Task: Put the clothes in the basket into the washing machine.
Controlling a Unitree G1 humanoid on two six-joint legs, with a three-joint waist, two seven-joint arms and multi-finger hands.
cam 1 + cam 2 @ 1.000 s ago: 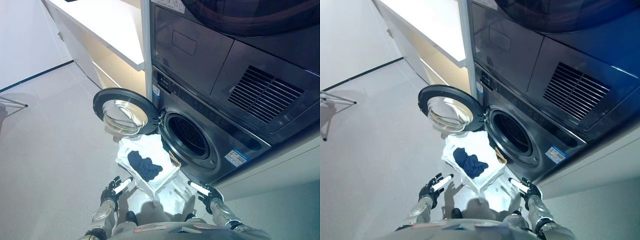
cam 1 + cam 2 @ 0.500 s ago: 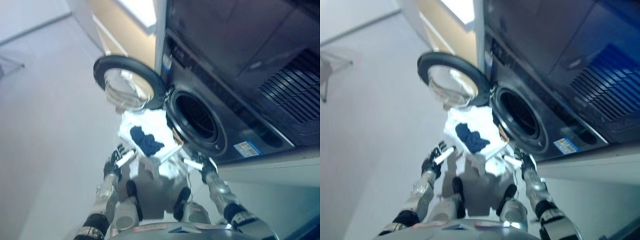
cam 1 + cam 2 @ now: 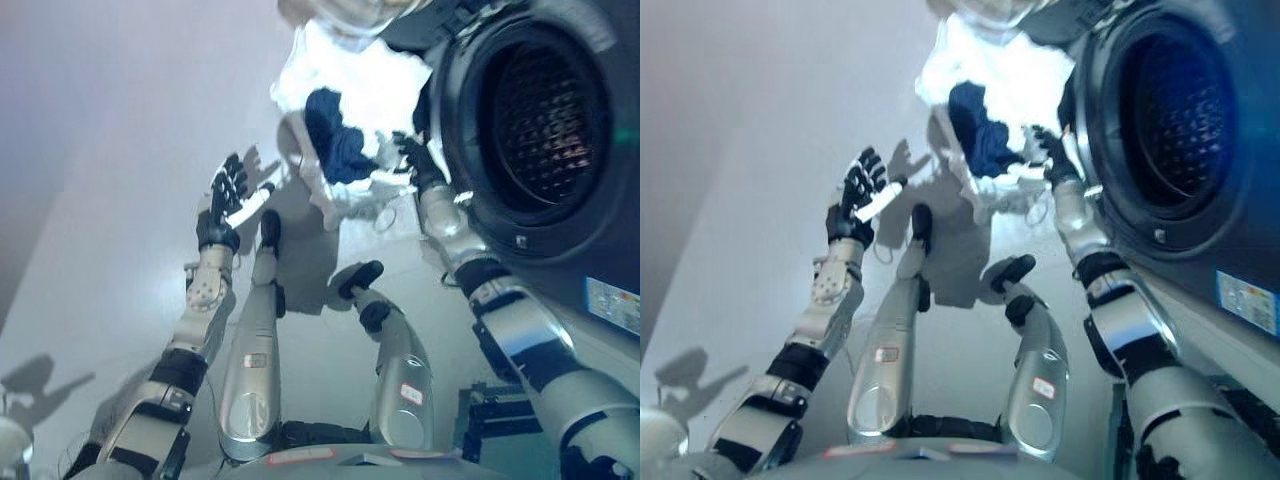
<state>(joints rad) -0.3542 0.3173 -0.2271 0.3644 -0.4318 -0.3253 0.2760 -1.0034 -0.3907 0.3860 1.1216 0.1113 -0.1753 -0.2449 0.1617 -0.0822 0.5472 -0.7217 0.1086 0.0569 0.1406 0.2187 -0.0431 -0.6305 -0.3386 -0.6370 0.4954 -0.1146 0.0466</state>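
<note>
A white laundry basket (image 3: 300,85) stands on the floor in front of the washing machine, at the top of the view. A dark blue garment (image 3: 335,140) lies in it. My left hand (image 3: 228,200) is open with fingers spread, held above the floor to the left of the basket and apart from it. My right hand (image 3: 415,160) is open at the basket's right rim, between the basket and the machine; whether it touches the rim I cannot tell. The machine's round drum opening (image 3: 545,110) gapes at the upper right, and its glass door (image 3: 350,12) is swung open above the basket.
The washing machine's dark front (image 3: 560,250) fills the right side, with a label sticker (image 3: 612,305) low on it. Grey floor (image 3: 110,150) spreads to the left of the basket. A dark frame (image 3: 490,425) sits at the lower right.
The camera has dipped down and nearer, so basket and drum now sit at the top. My arms stretch further forward; the right hand has come up to the basket's right rim.
</note>
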